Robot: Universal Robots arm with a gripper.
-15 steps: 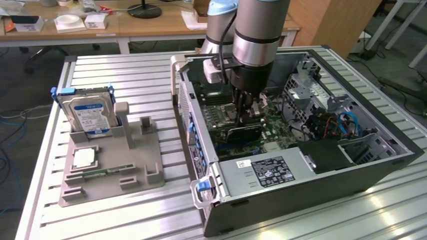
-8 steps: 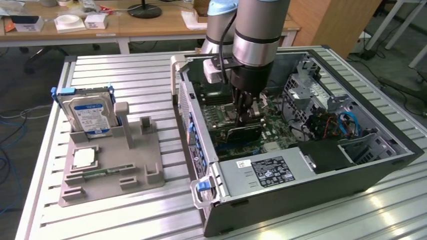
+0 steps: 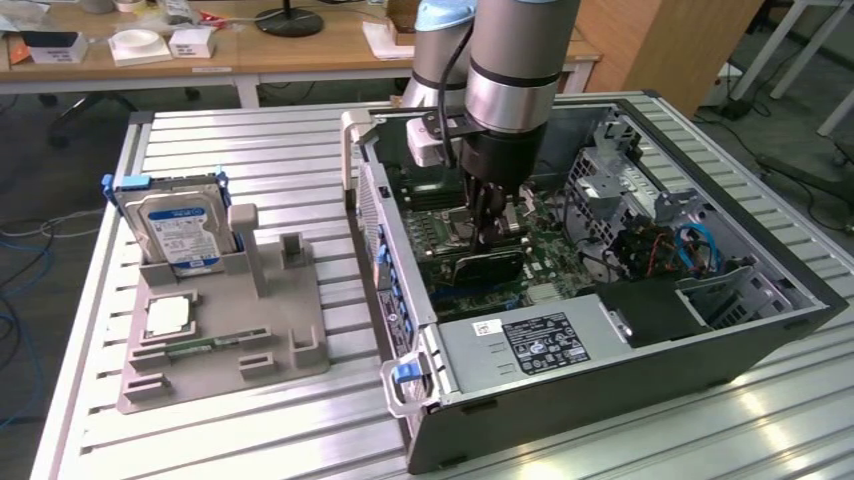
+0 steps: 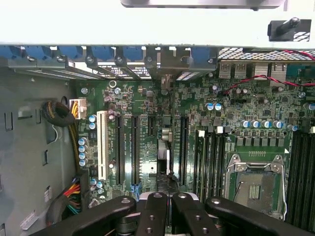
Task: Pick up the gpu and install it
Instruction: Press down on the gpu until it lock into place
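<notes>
The gpu (image 3: 489, 268), a thin dark card, stands on edge inside the open computer case (image 3: 747, 330), low over the green motherboard (image 3: 447, 235). My gripper (image 3: 483, 238) reaches straight down into the case and is shut. In the wrist view the gpu (image 4: 164, 147) appears edge-on as a thin strip running between the black expansion slots (image 4: 134, 147), with its bracket end toward the case's rear slot openings (image 4: 167, 73). Both black fingers (image 4: 152, 211) are pressed together. Whether the card sits fully in a slot I cannot tell.
A power supply (image 3: 534, 342) lies close in front of the card, and drive cages with cables (image 3: 667, 240) fill the case toward the exterior view's right. On the exterior view's left, a grey fixture (image 3: 287, 345) holds a blue-labelled hard drive (image 3: 180, 228), a processor (image 3: 167, 315) and a memory stick (image 3: 200, 345).
</notes>
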